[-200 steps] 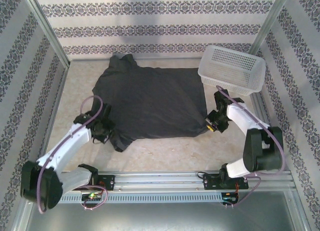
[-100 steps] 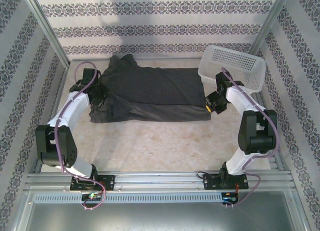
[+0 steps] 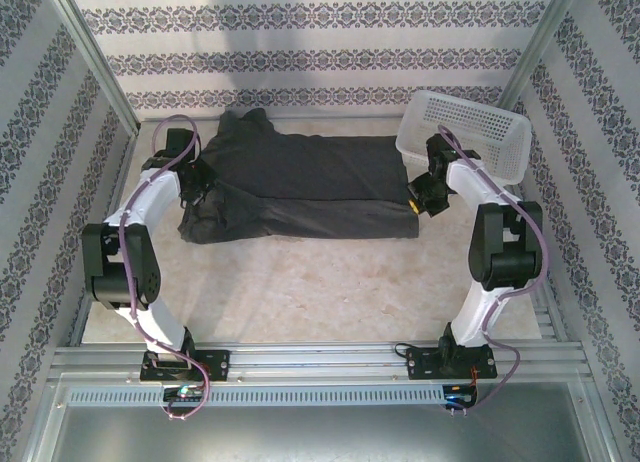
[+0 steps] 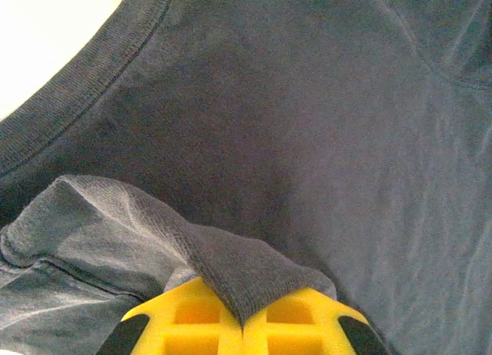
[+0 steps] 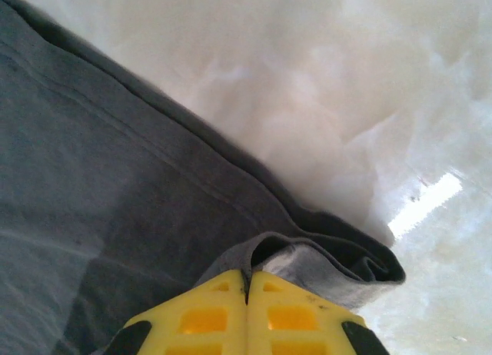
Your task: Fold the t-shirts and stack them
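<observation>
Patterned wallpaper [image 3: 300,57] closes off three sides of a pale marbled table [image 3: 300,292]. We find the shirt [image 3: 300,172] lying across the upper middle of the overhead frame, neck end to the left. It runs from the left gripper [image 3: 197,189] at centre left to the right gripper [image 3: 418,204] at centre right. It looks doubled over along its length, with a darker layer on top and a greyer band along its lower edge. From above we cannot quite tell where one layer ends.

A white basket [image 3: 465,137] sits in the upper right, just beside the shirt's right end. The right arm [image 3: 500,242] reaches up past the basket's lower left corner. The left arm [image 3: 140,222] bends up the left side of the frame to the shirt's neck end.

On the left wrist camera we see the yellow fingers [image 4: 192,324] at the bottom centre pressed together, with a raised ridge of shirt fabric pinched between them. The ribbed collar [image 4: 77,94] curves through the upper left, with pale table beyond it, and flat cloth covers everything else.

On the right wrist camera the yellow fingers [image 5: 300,309] meet at the bottom centre, clamped on a curled corner of the hem that bulges to the lower right. Shirt covers the left half of that frame and bare table the upper right.
</observation>
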`<state>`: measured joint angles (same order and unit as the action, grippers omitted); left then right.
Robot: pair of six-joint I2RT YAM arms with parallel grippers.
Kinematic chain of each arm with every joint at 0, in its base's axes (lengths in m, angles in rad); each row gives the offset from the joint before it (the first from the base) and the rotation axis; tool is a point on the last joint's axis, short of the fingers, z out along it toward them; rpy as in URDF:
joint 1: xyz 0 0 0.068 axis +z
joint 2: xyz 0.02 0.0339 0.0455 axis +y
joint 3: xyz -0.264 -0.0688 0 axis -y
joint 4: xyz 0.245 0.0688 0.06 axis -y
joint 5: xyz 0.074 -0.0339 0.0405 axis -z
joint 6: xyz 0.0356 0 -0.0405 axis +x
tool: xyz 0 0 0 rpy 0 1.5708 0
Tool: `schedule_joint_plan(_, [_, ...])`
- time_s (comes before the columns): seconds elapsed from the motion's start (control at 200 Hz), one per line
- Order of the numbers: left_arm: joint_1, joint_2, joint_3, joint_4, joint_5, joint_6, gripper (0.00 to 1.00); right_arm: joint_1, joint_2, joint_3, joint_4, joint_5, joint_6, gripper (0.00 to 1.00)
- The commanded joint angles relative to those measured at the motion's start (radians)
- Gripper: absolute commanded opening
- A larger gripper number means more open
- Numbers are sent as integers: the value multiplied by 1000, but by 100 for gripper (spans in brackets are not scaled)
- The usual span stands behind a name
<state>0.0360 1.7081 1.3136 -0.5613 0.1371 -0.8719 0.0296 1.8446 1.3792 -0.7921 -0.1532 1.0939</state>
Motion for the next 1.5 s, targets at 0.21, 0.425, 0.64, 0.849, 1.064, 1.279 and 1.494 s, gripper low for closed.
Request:
schedule_joint_plan(0.21, [32,77,55,12,-30,69,0,20,112,149,-34,71,-32,0])
schedule_joint_plan(0.425, [53,123,141,-30,-35,128,48,19,151,225,-54,67,-105,28])
schedule_joint_plan(0.64, [89,-30,-21,-69,-96,82,67,-2,7,98,-40,83,-176,51])
schedule_joint_plan(0.849, [180,-175,-287,-38,-58,11,57,-14,-211,-253,143,13,-204,49])
schedule_joint_plan(1.064, [208,-211,-408,1,29,-33,57,-28,-240,-412,311,-95,-215,47])
schedule_joint_plan(1.279, [208,-158,-439,86,58,-95,52,-40,-192,-458,380,-125,-167,48])
schedule_joint_plan(1.494, [208,-112,-420,153,42,-95,35,-37,-129,-438,427,-130,-121,44])
